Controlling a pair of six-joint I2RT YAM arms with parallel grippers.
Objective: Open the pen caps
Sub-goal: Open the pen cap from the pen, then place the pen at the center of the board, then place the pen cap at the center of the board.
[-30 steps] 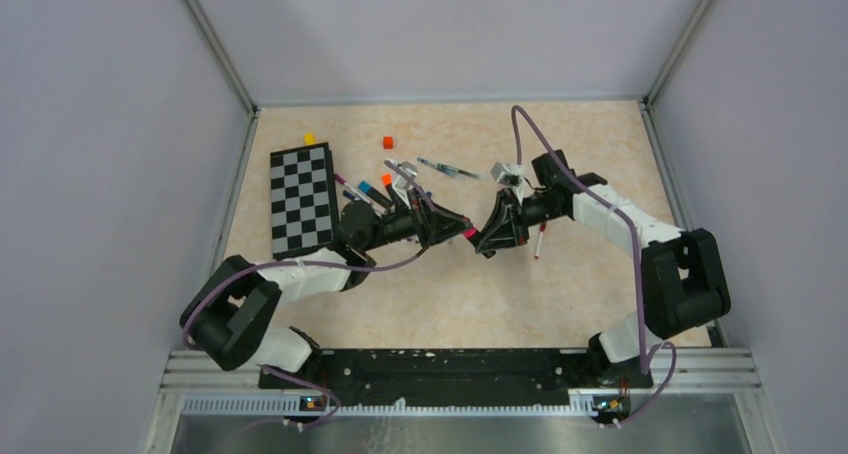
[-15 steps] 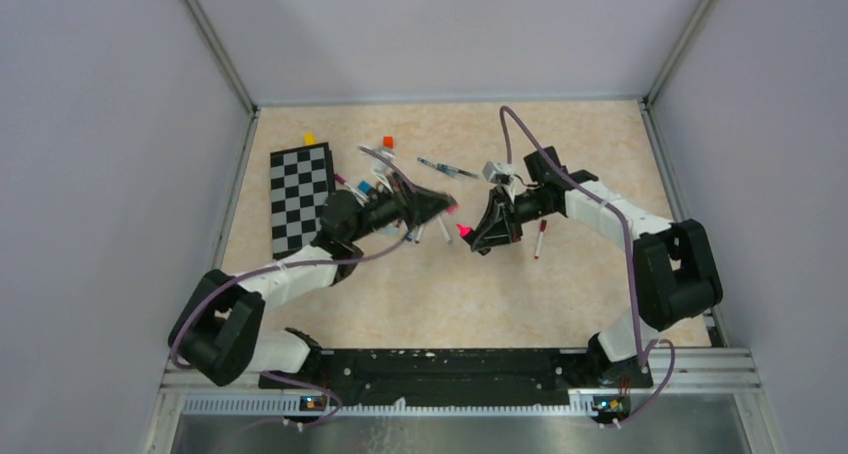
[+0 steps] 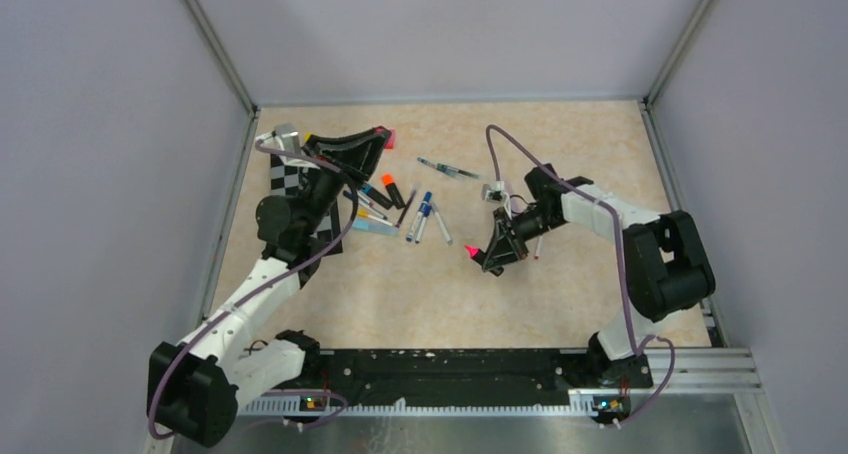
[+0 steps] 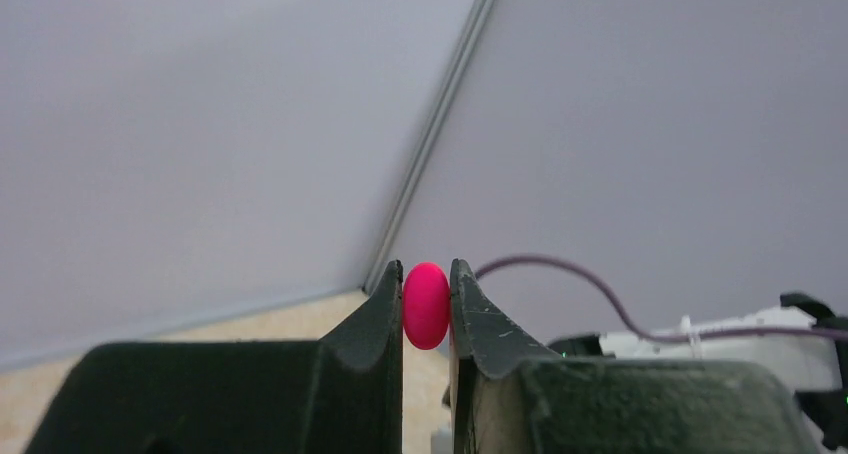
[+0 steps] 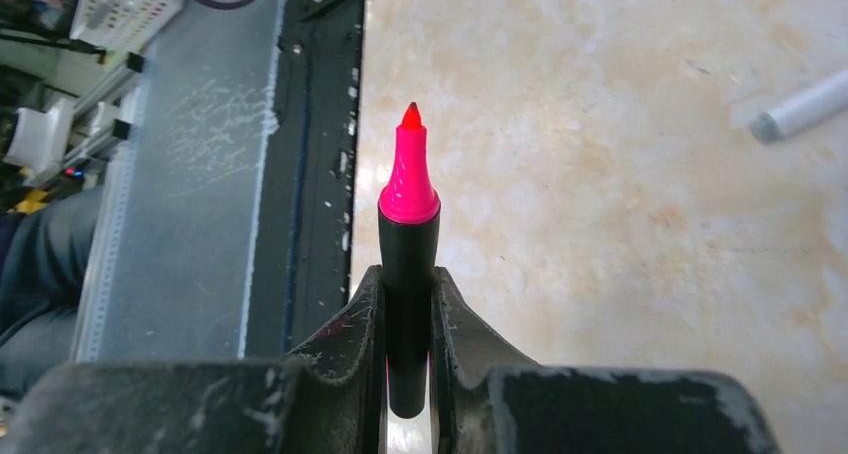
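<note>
The left pincer (image 4: 427, 284) pinches a smooth, rounded pink cap (image 4: 427, 306) high up beyond the checkerboard's right edge; well right of the board, the right pincer (image 5: 408, 294) clamps a black-barrelled pen (image 5: 408, 236), its ribbed pink tip bared.

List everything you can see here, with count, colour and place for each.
pink cap: one, pink, pinched in left tool
pink pen: one, black barrel, bare pink tip, clamped in right tool
loose pens: several, mixed colours, table left of centre
lone pen: one, dark, far centre
white pen: one, red end, right of centre
checkerboard: one, black-white, far left, partly covered
table: one, beige
left tool: shut on cap, left of centre
right tool: shut on pen, near centre
</note>
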